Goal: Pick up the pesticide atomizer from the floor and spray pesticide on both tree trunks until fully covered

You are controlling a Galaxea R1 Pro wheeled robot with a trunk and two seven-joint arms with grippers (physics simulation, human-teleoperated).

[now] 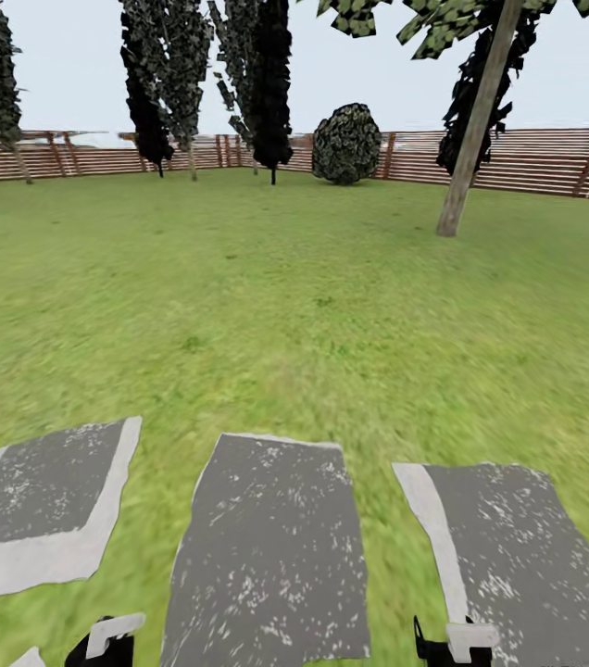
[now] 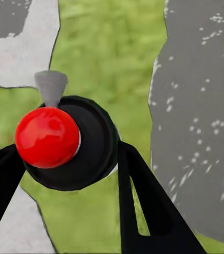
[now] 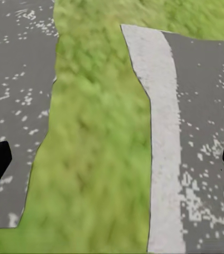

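The pesticide atomizer (image 2: 64,143) has a round black body, a red knob and a grey nozzle. My left gripper (image 2: 64,159) is shut on it, one black finger (image 2: 143,206) on each side, over grass and paving slabs. My right gripper (image 3: 114,159) is open with only lawn and slab between its fingertips. In the head view both grippers sit at the bottom edge, left (image 1: 100,648) and right (image 1: 452,648). A tree with a thick pale leaning trunk (image 1: 469,148) stands far ahead on the right of the garden lawn (image 1: 276,296). No pesticide cloud is in view.
Three grey speckled paving slabs (image 1: 271,547) lie in the grass just ahead of me. A brown slat fence (image 1: 526,157) closes the far side. Black-foliaged trees (image 1: 271,83) and a round dark bush (image 1: 346,144) stand along it.
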